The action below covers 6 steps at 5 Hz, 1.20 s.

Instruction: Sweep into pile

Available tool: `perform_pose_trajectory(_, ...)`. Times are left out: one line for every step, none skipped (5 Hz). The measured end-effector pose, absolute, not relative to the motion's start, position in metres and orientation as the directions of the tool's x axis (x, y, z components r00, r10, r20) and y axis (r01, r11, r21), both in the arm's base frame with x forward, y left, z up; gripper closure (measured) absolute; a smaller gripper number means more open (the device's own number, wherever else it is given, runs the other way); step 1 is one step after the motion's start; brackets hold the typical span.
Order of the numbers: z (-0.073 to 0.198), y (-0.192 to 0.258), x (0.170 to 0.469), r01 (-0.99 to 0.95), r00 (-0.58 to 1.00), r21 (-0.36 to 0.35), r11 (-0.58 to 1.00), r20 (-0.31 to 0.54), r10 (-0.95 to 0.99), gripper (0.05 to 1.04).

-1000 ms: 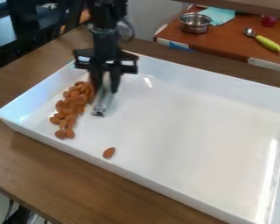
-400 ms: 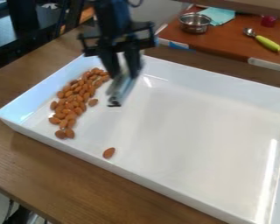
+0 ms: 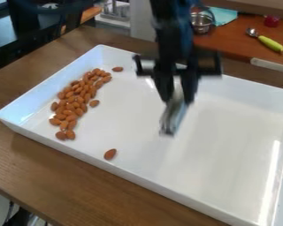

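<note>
Almonds lie banded along the tray's left edge; a stray almond sits by the near edge, nearward and left of the jaws, which pinch a pale, narrow tool.

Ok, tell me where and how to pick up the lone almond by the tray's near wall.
Best pinch the lone almond at its middle, across its two long sides, coming straight down from above. It lies flat, its length running toward the near wall, so both long sides should be free, while a low approach from the wall's side would likely be blocked.
</note>
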<state>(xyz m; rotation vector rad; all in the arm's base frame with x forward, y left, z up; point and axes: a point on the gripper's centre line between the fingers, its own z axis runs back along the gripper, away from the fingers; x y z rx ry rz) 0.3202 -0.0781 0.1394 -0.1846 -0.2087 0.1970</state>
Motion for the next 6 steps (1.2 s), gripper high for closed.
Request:
perform_pose_trajectory(0.103,-0.08,0.305,-0.136,0.965,-0.12,0.983,0.21,0.159,0.734)
perform_pose_trajectory(0.091,-0.071,0.302,-0.113,0.956,-0.081,0.99,0.264,0.13,0.734)
perform_pose_trajectory(0.09,-0.047,0.301,-0.107,0.955,-0.06,0.992,0.271,0.119,0.734)
perform_pose_trajectory(0.089,-0.01,0.294,-0.115,0.971,-0.026,0.993,0.206,0.118,0.734)
perform_pose_trajectory(0.099,0.031,0.294,-0.152,0.973,0.002,0.988,0.176,0.149,0.734)
perform_pose_trajectory(0.107,0.066,0.295,-0.148,0.972,0.066,0.987,0.194,0.133,0.734)
